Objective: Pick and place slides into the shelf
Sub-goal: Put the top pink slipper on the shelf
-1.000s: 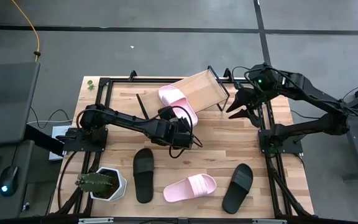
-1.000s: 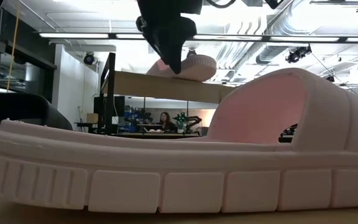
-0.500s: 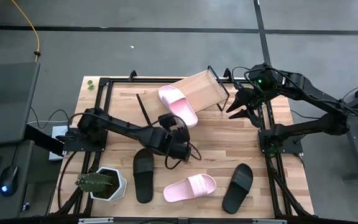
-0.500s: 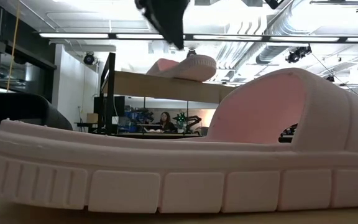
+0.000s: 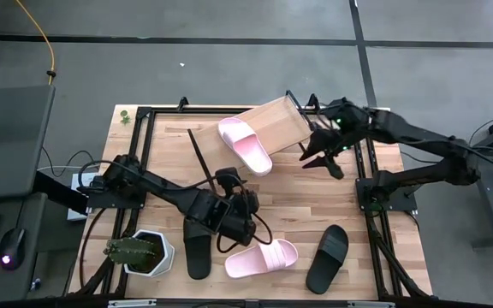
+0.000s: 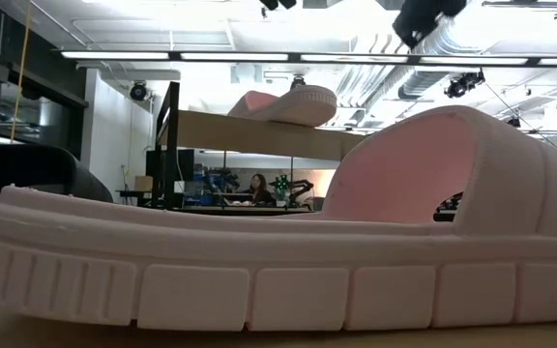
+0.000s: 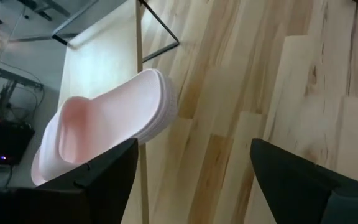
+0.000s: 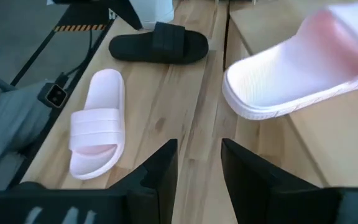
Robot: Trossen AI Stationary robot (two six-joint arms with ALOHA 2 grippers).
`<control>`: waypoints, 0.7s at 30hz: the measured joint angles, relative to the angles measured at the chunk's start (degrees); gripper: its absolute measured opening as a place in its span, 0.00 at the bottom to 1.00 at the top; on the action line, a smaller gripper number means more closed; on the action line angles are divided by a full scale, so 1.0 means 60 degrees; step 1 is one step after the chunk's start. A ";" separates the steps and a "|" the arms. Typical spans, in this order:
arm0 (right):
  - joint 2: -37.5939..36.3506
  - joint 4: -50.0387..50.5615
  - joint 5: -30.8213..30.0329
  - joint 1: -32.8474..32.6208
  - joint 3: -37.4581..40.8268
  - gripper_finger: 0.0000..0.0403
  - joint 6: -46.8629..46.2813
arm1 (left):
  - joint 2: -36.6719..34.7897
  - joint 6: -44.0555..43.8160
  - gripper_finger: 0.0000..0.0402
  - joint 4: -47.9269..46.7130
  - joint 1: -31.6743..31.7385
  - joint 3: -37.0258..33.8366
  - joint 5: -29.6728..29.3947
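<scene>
**One pink slide on the shelf, three more lying on the worktop**

The shelf (image 5: 276, 124) is sitting skewed at the far side of the worktop (image 5: 315, 197), its light-wood panel turned at an angle to the table edges. One pale pink slide (image 5: 245, 145) is lying on the panel, its end overhanging the panel's near edge. In the low view this same slide is showing up on the raised board, well behind the big pink sole filling the foreground.

The other three slides are resting on the near part of the worktop. A black slide (image 5: 198, 241) is lying on the left, just beside a white pot with a cactus (image 5: 139, 251). The second pink slide (image 5: 262, 257) is lying between the two black ones, and the second black slide (image 5: 328, 257) is lying to the right.

The left gripper (image 5: 240, 224) is hanging over the near middle of the worktop, between the left black slide and the second pink slide, with its fingers (image 7: 303, 180) standing wide apart and nothing between them. The right gripper (image 5: 319, 156) is hovering just beside the right end of the shelf, its fingers (image 8: 160, 168) standing partly apart with only a narrow gap, gripping nothing.
</scene>
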State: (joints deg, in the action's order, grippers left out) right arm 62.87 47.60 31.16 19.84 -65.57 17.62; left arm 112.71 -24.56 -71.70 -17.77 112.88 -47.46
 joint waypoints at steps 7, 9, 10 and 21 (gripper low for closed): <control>-0.0001 -0.2242 0.1252 0.0000 0.1700 0.26 -0.0398 | 0.0000 -0.0209 0.61 -0.0101 0.0016 0.0000 0.0005; -0.0004 -0.3150 0.1897 0.0000 0.2151 0.26 -0.0428 | 0.0000 -0.0222 0.54 -0.0106 -0.0007 0.0000 0.0046; -0.0004 -0.3664 0.2177 -0.0004 0.2369 0.26 -0.0474 | 0.0002 -0.0217 0.50 -0.0110 -0.0039 0.0000 0.0050; 0.0095 -0.8258 0.1491 -0.0607 0.3837 0.26 -0.1722 | 0.0000 -0.0087 0.12 -0.0131 -0.0159 0.0000 -0.0384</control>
State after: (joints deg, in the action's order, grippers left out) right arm 63.44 -1.95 40.10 16.19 -42.55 7.28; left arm 112.71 -25.08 -72.48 -18.72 112.88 -49.76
